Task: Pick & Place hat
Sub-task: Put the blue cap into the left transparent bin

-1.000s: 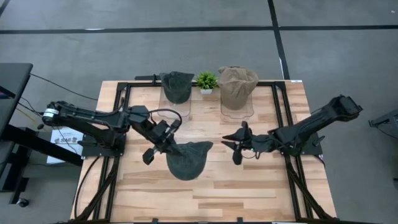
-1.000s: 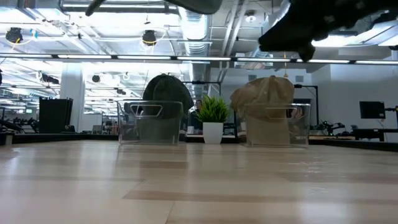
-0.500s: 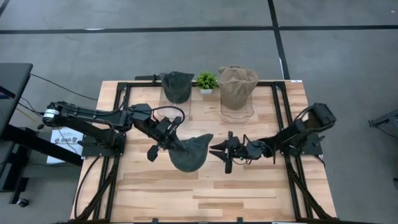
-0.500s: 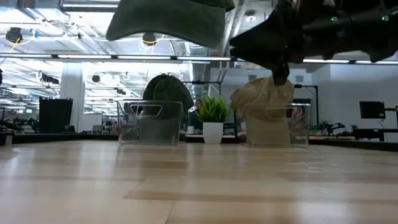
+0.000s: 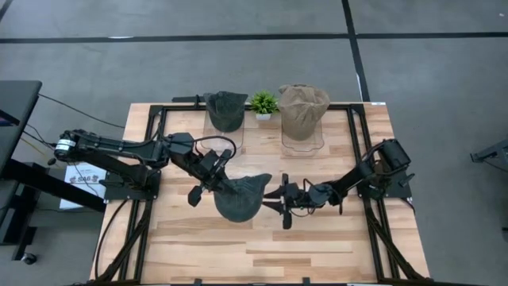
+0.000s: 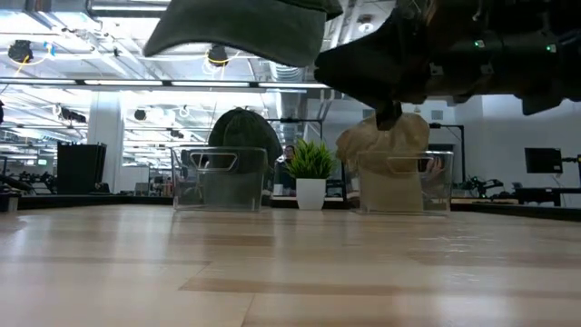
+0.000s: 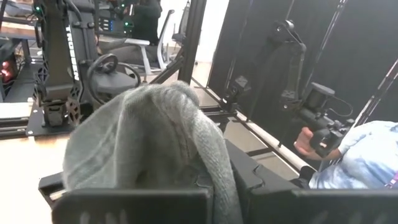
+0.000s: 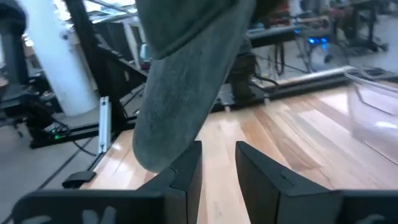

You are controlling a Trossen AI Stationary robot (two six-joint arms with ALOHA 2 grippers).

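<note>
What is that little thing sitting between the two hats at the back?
A small potted plant stands between the dark hat and the tan hat; the high and low views both show it.

Left arm: reaches from the table's left edge toward the middle, raised off the surface, forearm angled slightly toward the near side.
Left gripper (image 5: 216,184): at the table's middle, its 2 fingers clamped on the dark cap (image 5: 240,196), which hangs above the wood.
Right arm: folded low from its base at the right edge, stretched leftward across the table toward the left arm.
Right gripper (image 5: 283,200): just beside the held cap's right edge, its 2 fingers (image 8: 184,167) slightly apart with a gap between them, gripping nothing.
</note>
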